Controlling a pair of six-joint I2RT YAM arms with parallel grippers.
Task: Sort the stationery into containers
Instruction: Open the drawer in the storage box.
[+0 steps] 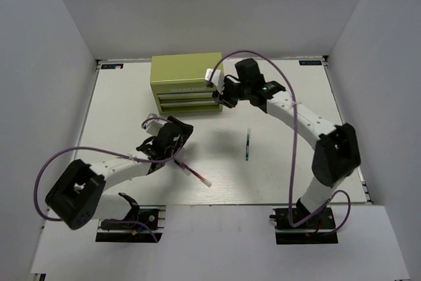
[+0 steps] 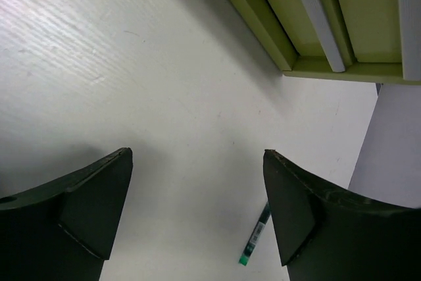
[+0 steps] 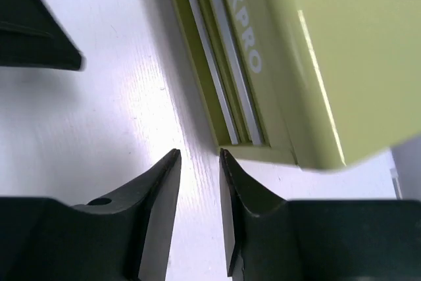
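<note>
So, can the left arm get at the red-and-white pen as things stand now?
Probably yes: the left gripper is open and empty, and the red-and-white pen lies flat on the table just beside it, with nothing in between.

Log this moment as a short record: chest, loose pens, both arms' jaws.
chest: boxy olive-green metal tool chest, far centre of the white table, drawers look shut
loose pens: thin dark green pen mid-table; thin red-and-white pen nearer, to its left
left gripper: jaws wide apart, empty, above the table
right gripper: jaws slightly apart, empty, at the chest's front right corner
</note>
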